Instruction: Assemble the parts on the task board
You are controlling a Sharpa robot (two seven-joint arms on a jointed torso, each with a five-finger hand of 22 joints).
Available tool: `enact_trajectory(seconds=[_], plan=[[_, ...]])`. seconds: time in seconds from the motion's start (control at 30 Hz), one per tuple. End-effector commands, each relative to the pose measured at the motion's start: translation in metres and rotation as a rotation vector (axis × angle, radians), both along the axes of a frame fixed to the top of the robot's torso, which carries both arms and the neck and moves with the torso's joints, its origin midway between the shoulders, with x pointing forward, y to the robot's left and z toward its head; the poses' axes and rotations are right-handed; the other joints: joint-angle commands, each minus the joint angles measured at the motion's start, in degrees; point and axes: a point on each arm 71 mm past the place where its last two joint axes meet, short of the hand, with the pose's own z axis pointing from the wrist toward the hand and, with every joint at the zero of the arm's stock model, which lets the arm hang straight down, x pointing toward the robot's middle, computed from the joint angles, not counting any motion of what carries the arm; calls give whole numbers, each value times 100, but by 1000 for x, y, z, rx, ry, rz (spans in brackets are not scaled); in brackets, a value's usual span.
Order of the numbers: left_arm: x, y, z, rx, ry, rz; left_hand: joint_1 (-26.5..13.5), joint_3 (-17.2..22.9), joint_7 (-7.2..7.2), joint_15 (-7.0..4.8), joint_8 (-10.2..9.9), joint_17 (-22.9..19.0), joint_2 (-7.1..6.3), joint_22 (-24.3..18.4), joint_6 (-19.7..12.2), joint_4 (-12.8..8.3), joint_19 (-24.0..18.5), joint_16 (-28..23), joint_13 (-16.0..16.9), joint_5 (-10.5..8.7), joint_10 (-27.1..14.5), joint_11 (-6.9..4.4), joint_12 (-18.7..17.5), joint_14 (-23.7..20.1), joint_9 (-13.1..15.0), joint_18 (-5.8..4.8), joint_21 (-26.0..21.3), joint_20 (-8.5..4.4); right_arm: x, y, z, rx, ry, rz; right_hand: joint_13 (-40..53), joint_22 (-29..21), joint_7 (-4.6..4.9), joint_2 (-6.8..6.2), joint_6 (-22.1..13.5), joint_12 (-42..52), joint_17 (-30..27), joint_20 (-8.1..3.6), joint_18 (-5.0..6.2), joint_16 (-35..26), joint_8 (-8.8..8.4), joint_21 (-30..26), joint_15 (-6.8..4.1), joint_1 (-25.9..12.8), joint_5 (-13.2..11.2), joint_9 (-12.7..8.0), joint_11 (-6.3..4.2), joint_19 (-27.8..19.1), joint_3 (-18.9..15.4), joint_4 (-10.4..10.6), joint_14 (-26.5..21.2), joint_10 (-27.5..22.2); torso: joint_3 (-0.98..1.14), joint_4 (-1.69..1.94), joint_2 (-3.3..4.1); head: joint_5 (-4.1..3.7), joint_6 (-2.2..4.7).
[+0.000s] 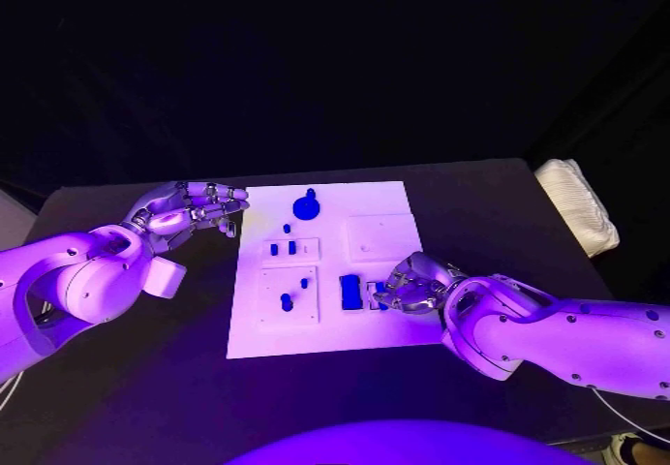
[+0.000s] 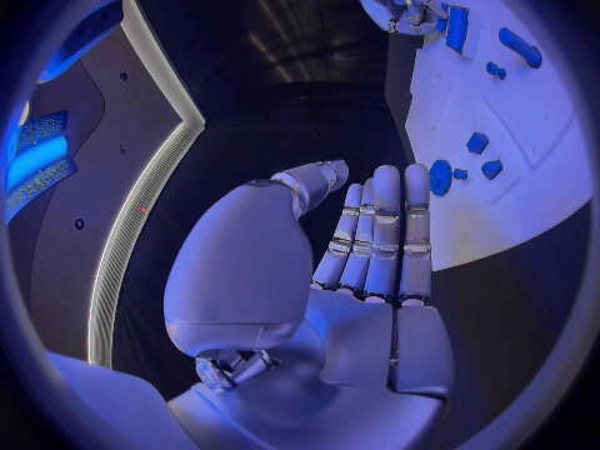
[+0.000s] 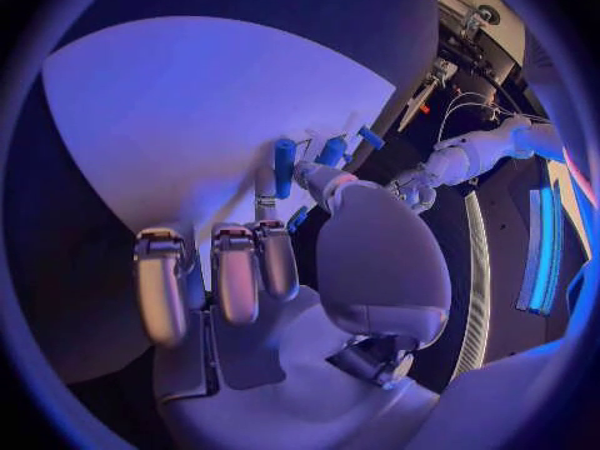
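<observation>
The white task board (image 1: 384, 329) lies in the middle of the black table. A round blue part (image 1: 306, 205) sits at its far edge, several small blue parts (image 1: 287, 302) stand in its left plates, and a larger blue block (image 1: 350, 292) lies near its right front. My right hand (image 1: 405, 287) hovers over the board just right of that block, fingers curled down, pinching a small blue part (image 3: 298, 220) between thumb and finger. My left hand (image 1: 189, 211) hovers off the board's far left corner, fingers straight and palm (image 2: 363, 320) empty.
A pale ribbed bundle (image 1: 580, 203) lies at the table's right far edge. Bare black table (image 1: 139, 387) stretches in front of the board and to its left. A raised square plate (image 1: 377, 237) takes up the board's right far part.
</observation>
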Motion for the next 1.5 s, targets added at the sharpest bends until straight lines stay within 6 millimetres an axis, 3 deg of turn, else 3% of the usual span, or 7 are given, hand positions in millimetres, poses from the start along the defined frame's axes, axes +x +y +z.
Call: enact_trajectory(seconds=[0.03,0.43,1.03,1.5], plan=[[-1,-4,1,-4,-2,-29,-1,18,88,11,33,-9,1,-8,-48,-8,2,15,-8,21,-60,-1,31,-54,-10,81,-28,7,-2,4,-3,16,27,-11,1210,1507,17,6,11,32,1214,-35,-38,23,-19,25,-32,-66,-43,-13,-42,589,-33,42,548,379,0,7,3,8,-8],[-2,-3,0,-1,1,-30,0,21,91,14,36,-11,-1,-11,-53,-9,-4,12,-11,21,-72,2,32,-69,-11,79,-34,8,-2,8,1,49,-15,-17,1214,1507,-5,51,40,37,1228,-40,-38,30,-6,25,-41,-37,22,-12,-58,589,-44,41,550,382,0,-9,1,45,-25],[-1,-3,0,1,3,-30,1,23,92,16,38,-12,0,-12,-56,-8,-8,10,-12,22,-79,4,32,-77,-12,79,-37,9,-4,10,2,44,-2,0,1213,1507,-21,96,58,33,1237,-48,-38,34,6,25,-53,20,82,-9,-73,589,-35,13,552,381,0,-6,-3,34,-49],[-1,-3,0,6,5,-33,-15,23,106,29,41,-14,-6,-21,-93,7,-26,11,-22,21,-120,17,39,-112,-23,75,-57,18,-2,12,-5,-20,61,40,1186,1507,11,5,45,-37,1197,-42,-38,16,-12,25,-36,-221,-40,-32,-46,589,-313,222,543,357,-6,-5,2,45,-73]])
